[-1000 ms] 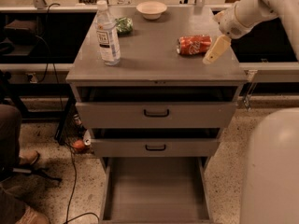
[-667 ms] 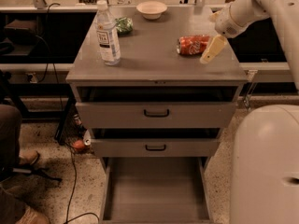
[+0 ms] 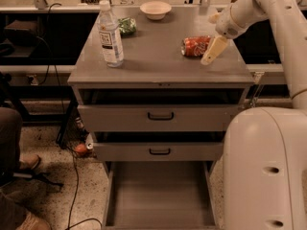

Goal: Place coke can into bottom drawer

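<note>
The coke can [image 3: 194, 46] lies on its side on the right part of the cabinet top, red with a silver end facing left. My gripper [image 3: 212, 34] is at the can's right end, just above the top. It is open: one cream finger [image 3: 214, 50] points down beside the can and the other sits farther back. It holds nothing. The bottom drawer [image 3: 160, 195] is pulled out near the floor, and its flat gray floor is bare.
A clear water bottle [image 3: 110, 35] stands on the left of the top. A green bag [image 3: 127, 25] and a white bowl [image 3: 155, 9] sit at the back. The two upper drawers [image 3: 160, 116] are slightly ajar. The robot's white arm [image 3: 266, 171] fills the lower right. A person's legs and cables are at left.
My gripper has moved a little to the left, closer to the coke can. The can and the drawers have not moved.
</note>
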Controlling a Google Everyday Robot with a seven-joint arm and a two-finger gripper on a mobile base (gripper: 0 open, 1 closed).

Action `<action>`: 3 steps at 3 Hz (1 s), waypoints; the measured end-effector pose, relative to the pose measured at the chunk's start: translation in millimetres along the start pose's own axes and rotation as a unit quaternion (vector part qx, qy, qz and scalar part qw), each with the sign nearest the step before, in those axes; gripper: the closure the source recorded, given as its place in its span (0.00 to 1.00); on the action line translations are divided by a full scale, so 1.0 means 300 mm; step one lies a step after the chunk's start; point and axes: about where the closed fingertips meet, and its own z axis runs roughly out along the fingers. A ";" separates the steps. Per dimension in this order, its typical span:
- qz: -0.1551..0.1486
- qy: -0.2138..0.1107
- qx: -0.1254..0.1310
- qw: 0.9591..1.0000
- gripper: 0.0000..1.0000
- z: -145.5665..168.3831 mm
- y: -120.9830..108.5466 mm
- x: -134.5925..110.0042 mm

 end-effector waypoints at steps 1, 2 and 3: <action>0.002 -0.011 -0.007 1.000 0.00 0.022 0.002 -0.006; 0.010 -0.023 -0.016 1.000 0.15 0.045 0.010 -0.005; 0.018 -0.030 -0.022 0.999 0.38 0.058 0.016 0.000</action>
